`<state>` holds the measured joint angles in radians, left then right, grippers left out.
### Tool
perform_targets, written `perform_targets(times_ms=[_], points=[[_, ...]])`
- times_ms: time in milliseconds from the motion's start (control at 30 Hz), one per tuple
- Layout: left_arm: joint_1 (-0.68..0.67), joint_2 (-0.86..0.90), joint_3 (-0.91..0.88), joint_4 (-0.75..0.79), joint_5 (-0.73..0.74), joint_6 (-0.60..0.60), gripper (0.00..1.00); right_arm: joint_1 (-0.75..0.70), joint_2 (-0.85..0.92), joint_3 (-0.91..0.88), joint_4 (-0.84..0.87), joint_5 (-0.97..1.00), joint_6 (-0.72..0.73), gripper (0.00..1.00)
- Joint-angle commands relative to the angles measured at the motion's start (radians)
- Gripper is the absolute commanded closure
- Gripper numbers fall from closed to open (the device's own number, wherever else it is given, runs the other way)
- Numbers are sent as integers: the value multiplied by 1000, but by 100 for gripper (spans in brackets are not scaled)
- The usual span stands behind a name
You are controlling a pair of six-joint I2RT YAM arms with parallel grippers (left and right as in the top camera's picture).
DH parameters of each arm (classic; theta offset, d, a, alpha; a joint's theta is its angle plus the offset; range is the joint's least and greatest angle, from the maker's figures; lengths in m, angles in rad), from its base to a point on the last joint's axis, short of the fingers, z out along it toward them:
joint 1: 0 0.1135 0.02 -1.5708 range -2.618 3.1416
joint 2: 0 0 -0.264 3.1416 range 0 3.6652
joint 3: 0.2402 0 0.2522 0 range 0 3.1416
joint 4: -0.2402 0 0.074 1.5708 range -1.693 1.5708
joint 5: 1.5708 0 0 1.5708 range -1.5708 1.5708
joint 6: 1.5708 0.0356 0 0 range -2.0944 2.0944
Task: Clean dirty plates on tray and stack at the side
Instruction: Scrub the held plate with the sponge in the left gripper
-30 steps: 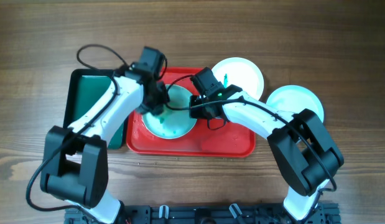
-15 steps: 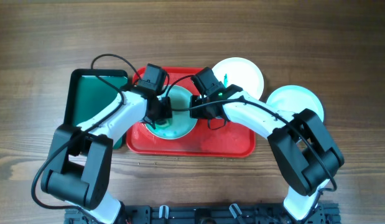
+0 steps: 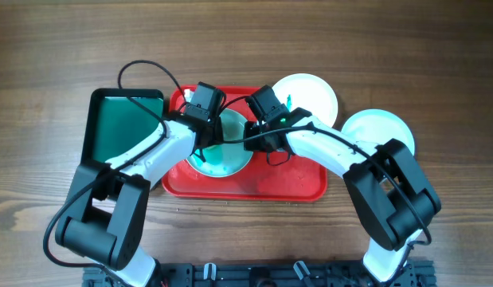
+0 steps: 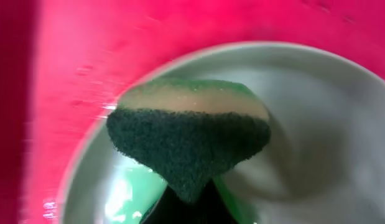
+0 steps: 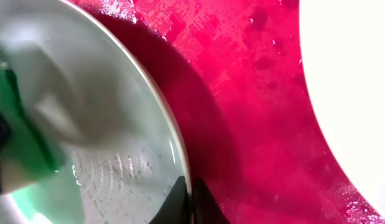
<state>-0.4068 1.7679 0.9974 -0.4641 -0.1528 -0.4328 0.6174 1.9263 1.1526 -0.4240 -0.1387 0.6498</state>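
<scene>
A pale aqua plate [image 3: 227, 151] with a green smear lies on the red tray [image 3: 254, 185]. My left gripper [image 3: 200, 137] is shut on a sponge [image 4: 189, 140], dark green scouring side toward me, pressed on the plate's [image 4: 316, 124] inside. My right gripper [image 3: 252, 137] is shut on that plate's right rim [image 5: 173, 146], one finger inside and one outside. A second white plate [image 3: 310, 94] lies half on the tray's back right corner. A third plate [image 3: 381, 131] lies on the table right of the tray.
A dark green tray [image 3: 123, 127] sits left of the red tray, partly under my left arm. Bare wooden table [image 3: 437, 64] surrounds both trays.
My left gripper has moved down onto the plate with the sponge. The right gripper and the plate have stayed in place.
</scene>
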Motion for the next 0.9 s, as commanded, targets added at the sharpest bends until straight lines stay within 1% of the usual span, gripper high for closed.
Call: perform_targets(times_ms=[0,67,100,167,233,267,400,467,533,567,633,767,867], points=[[1,14,-10,-74,-64,-47,96,7,17,15,5,-27,-3,96],[1,14,-10,-146,-4,-46,96,7,17,15,5,-32,-4,96],[1,14,-10,-183,48,-41,96,7,17,15,5,-35,-5,96],[1,14,-10,-210,276,91,96,7,17,15,6,-39,-7,96],[1,14,-10,-192,471,201,96,7,17,15,8,-43,-7,96],[1,14,-10,-177,501,212,96,7,17,15,8,-45,-8,96],[8,14,-10,-54,491,209,96,7,17,15,8,-62,-21,96],[18,14,-10,-23,423,171,96,7,17,15,8,-62,-21,96],[32,14,-10,-22,288,94,96,7,17,15,8,-66,-21,96],[42,15,-10,-31,232,64,96,7,17,15,8,-66,-21,96],[70,15,-10,-67,167,27,96,7,17,15,8,-66,-21,96],[142,15,-7,-159,154,-14,96,7,17,15,13,-66,-19,96],[170,14,24,-266,160,-47,96,7,17,15,17,-66,-18,96]])
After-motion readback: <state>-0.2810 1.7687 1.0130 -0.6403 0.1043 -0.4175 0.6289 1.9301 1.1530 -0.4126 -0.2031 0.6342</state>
